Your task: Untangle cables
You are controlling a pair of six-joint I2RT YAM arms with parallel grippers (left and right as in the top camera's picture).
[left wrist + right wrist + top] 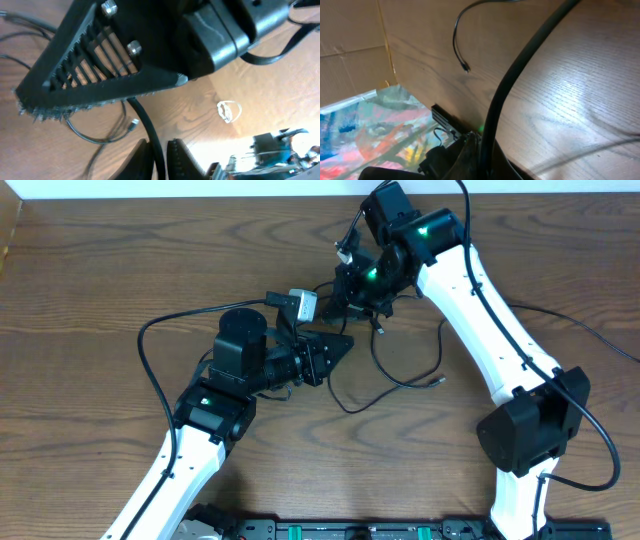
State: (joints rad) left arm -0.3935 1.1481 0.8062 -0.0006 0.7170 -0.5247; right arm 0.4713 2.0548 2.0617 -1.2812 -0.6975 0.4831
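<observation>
A robot lab bench: wooden table [100, 290], cardboard wall [350, 50], two mounted white arms [480, 310].

Overhead looks straight down; wrist views see the table [100, 280] at a slant, from well above.

Overhead evenly lit, sharp; wrist views blurry, glare on table [570, 105].

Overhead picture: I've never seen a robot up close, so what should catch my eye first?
Two white-and-black arms lean in until the left hand and the right hand nearly meet above the middle of the wooden table. Thin black cables trail in loose loops just below and to the right of them. In each wrist view, a black cable runs between that hand's fingers.
</observation>
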